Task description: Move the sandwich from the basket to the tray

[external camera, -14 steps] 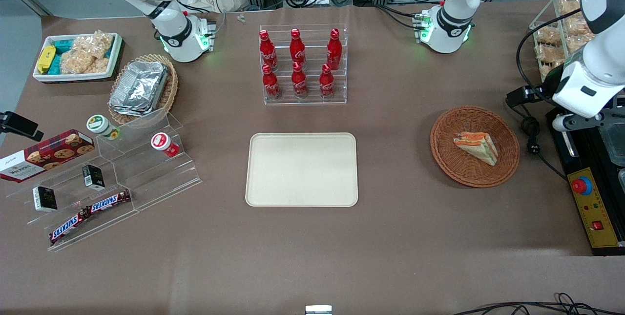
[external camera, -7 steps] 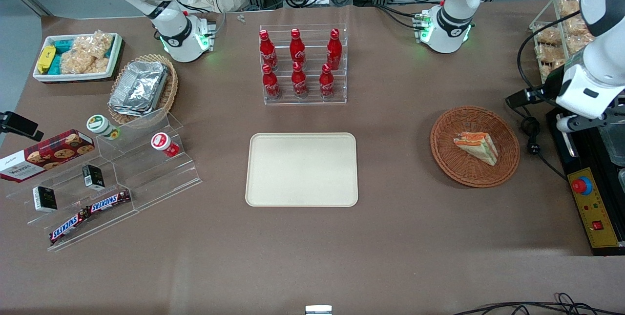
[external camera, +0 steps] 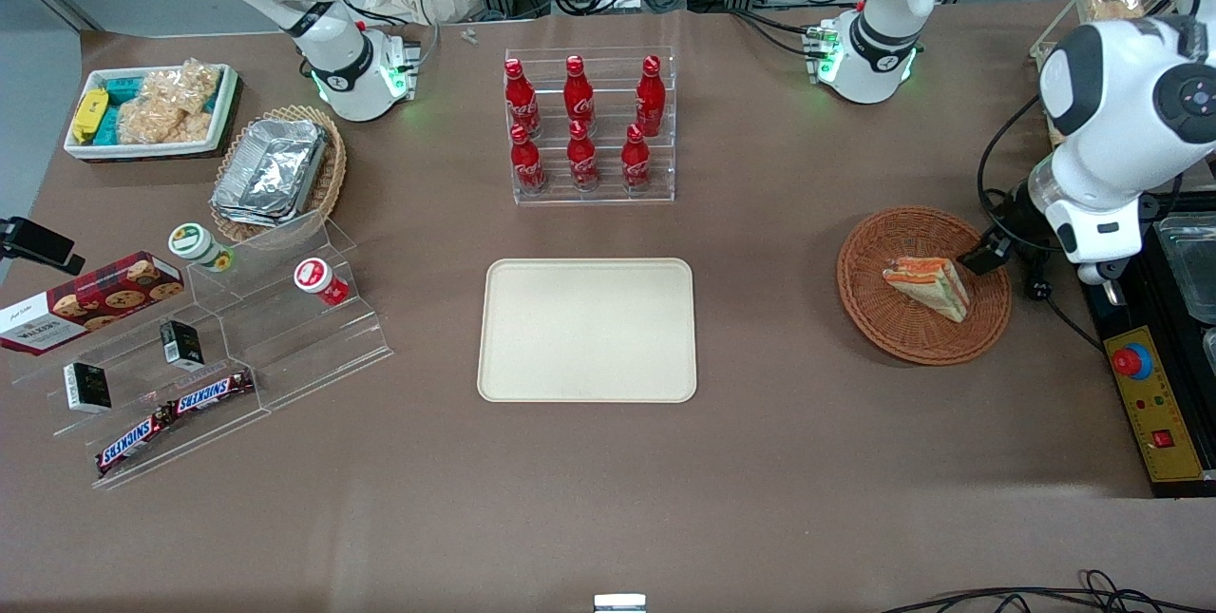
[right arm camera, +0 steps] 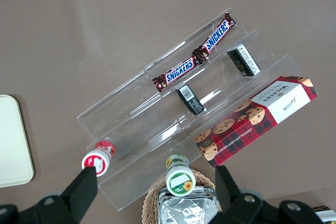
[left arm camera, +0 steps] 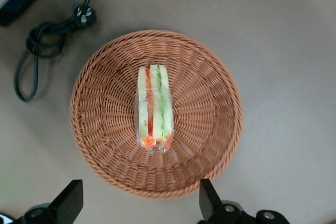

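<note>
Wicker basket (left arm camera: pixel 156 114) now sits directly under the gripper (left arm camera: pixel 140 203), which has swung in from the table's edge, fingers spread wide. The sandwich (left arm camera: pixel 154 106) lies inside, untouched; the tray (external camera: pixel 587 329) waits well apart.

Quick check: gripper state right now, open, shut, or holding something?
Gripper: open and empty, hovering above the sandwich that lies in the basket.
</note>
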Controlling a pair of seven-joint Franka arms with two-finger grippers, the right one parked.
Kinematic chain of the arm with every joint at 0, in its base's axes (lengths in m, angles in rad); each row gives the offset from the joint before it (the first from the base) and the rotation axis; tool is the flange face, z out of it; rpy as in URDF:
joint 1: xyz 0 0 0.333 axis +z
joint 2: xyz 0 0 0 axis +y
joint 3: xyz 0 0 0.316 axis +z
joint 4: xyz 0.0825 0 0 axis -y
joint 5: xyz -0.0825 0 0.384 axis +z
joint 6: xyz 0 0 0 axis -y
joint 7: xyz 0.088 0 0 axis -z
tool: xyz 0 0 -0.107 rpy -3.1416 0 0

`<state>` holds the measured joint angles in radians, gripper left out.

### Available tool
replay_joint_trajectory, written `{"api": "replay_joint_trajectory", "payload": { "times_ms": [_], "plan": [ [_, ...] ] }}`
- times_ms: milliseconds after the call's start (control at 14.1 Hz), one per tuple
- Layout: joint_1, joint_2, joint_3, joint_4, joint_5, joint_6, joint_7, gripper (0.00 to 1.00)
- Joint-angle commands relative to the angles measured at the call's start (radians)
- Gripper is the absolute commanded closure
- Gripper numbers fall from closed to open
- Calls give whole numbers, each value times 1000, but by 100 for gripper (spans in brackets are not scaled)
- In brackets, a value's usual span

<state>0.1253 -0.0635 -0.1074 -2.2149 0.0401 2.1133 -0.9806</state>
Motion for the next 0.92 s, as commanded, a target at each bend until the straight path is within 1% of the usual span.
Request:
{"api": "replay_joint_trajectory", "payload": {
  "times_ms": [0, 142, 426, 639, 852],
  "plan": [
    [4, 77, 38, -12, 4, 94, -130, 0],
    [4, 134, 38, -28, 6, 164, -222, 0],
    [1, 203, 38, -26, 6, 223, -340, 0],
    [1, 211, 38, -37, 6, 232, -360, 0],
    [2, 197, 38, -89, 7, 269, -360, 0]
  ]
}}
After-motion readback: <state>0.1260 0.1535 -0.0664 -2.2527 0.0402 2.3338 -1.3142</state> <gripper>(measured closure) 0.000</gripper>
